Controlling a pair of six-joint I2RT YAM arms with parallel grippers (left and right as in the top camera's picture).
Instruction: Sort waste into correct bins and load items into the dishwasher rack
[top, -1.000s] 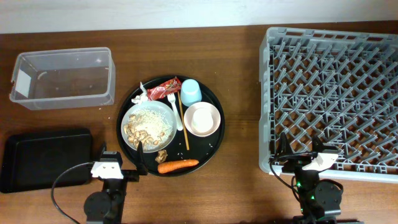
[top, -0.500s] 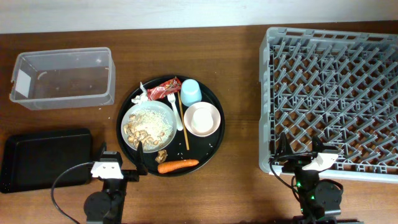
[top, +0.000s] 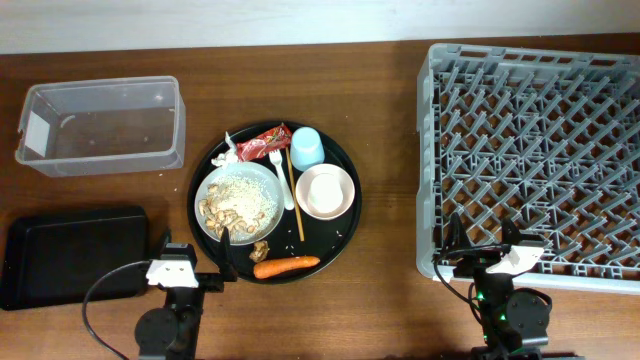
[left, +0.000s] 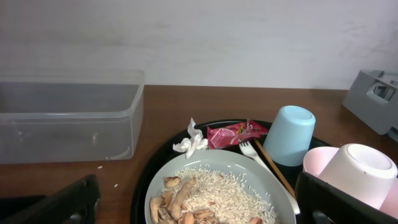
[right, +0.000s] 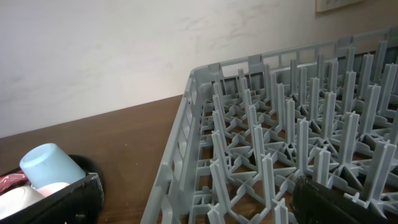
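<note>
Both jaws spread, rice (left: 217, 190) on plate (left: 268, 186)

Dishwasher rack (top: 530, 140) cut off at right edge, white plate (left: 264, 183) cropped at bottom

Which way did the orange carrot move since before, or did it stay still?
No move. The carrot sits in the same spot at the round black tray's front edge, equally far from the grey rack.

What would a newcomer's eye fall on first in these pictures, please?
The large grey dishwasher rack fills the right side of the overhead view, empty. In the middle, a round black tray holds a heap of white rice, a light blue cup and an orange carrot.
</note>
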